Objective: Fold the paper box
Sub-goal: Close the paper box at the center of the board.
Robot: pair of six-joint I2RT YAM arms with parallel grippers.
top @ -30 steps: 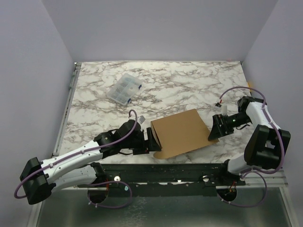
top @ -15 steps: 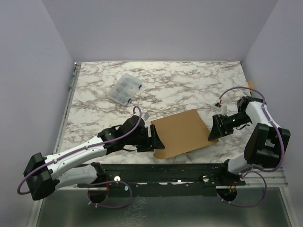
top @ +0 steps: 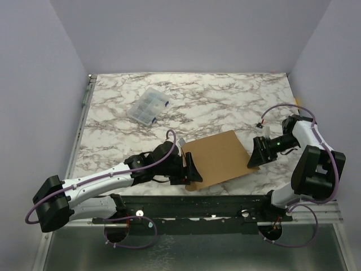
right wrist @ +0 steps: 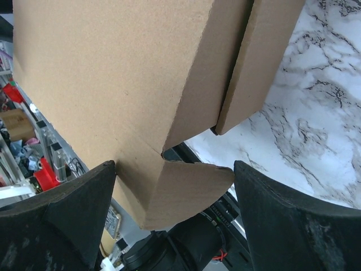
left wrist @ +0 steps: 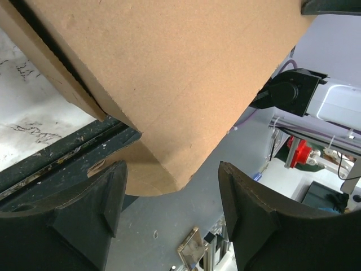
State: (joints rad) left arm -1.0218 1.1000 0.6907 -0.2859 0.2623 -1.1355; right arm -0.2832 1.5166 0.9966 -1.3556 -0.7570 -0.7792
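My left gripper point(top: 190, 169) slid right — jaws wide, paper box point(top: 220, 155) corner between them, ungripped; my right gripper point(top: 256, 153) unmoved, likewise wide.

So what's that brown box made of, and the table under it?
The paper box looks like plain brown cardboard: dull, speckled, with cut edges and a faint crease. The table looks like marble, white with grey veins, but it may be only a printed top.

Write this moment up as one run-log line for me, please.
paper box: lying on table, ungripped | left gripper: open, at its near-left corner | right gripper: open, at its right edge
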